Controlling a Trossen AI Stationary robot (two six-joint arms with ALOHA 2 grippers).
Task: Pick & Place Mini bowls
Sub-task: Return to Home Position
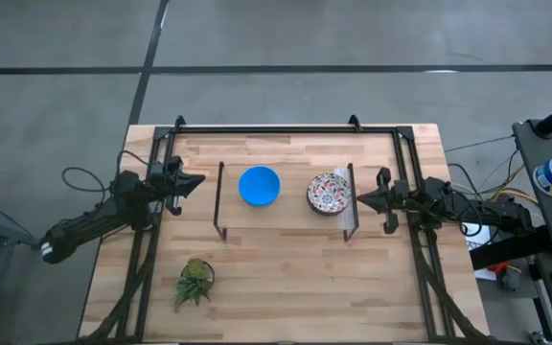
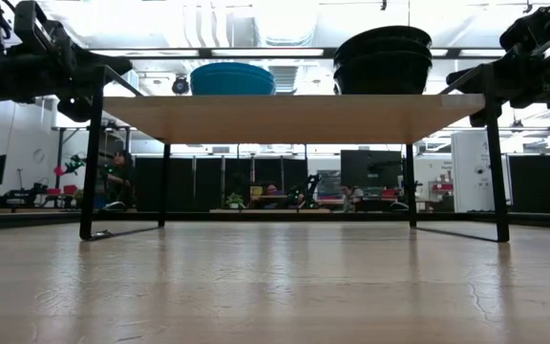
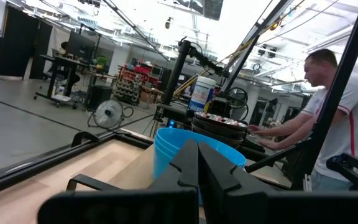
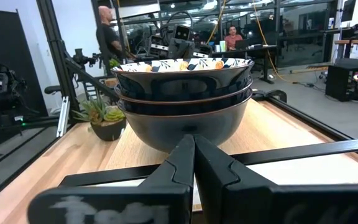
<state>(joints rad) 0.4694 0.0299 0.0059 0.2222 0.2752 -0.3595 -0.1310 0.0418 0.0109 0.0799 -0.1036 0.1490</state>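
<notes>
pale butcher-block wood makes up the table [image 1: 286, 287], and on it stands a low shelf [image 1: 290, 218], a light wooden board on thin dark metal legs. on the board's left part sits a nested stack of plain bright blue mini bowls [image 1: 259, 186]. well apart from it, near the shelf's right edge, sits a stack of three white patterned mini bowls [image 1: 329, 193], with dense reddish-brown and dark ornament inside (their outsides read dark in the low and right wrist views). both stacks stand upright, mouths up, and neither touches a gripper.

the left gripper [image 1: 197, 182] hangs just off the shelf's left end, pointing towards the blue stack, its two dark fingers pressed together with nothing between them. the right gripper [image 1: 360, 199] mirrors it at the shelf's right end, near the patterned stack, its fingers likewise closed on nothing. in the low view both arms sit at about the height of the board.

a small green plant in a dark pot [image 1: 195, 282] stands on the bare table on the left arm's side, well apart from the shelf. beyond the table, a person in a white shirt [image 3: 340, 112] leans at a workbench, and another person [image 4: 109, 37] stands farther off in the room.
</notes>
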